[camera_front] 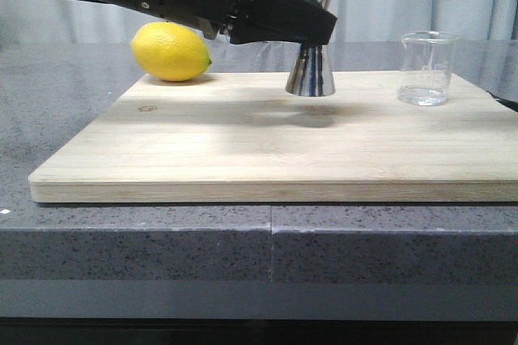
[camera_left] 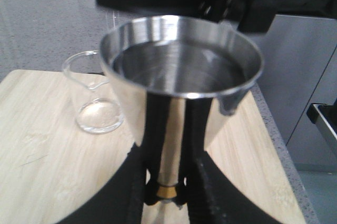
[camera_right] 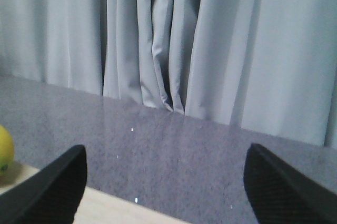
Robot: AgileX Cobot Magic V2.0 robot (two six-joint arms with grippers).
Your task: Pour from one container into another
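Front view: the left claw (camera_front: 312, 33) is closed on the waist of the steel jigger (camera_front: 311, 71), which hangs upright just above the far part of the wooden board (camera_front: 243, 151), steadied to receive a pour. The glass beaker (camera_front: 426, 68) stands ungrasped near the board's far right corner, well apart; a lemon (camera_front: 170, 51) lies at the far left corner.

Left wrist view: both fingers (camera_left: 202, 182) clamp the jigger (camera_left: 181, 82) at its gold band, leaving the upper cup unobstructed; the beaker (camera_left: 95, 98) stands beyond.

Right wrist view: the right claw (camera_right: 166, 182) is spread wide, holding nothing, raised over the table (camera_right: 174, 150), probably ready to fetch the beaker.
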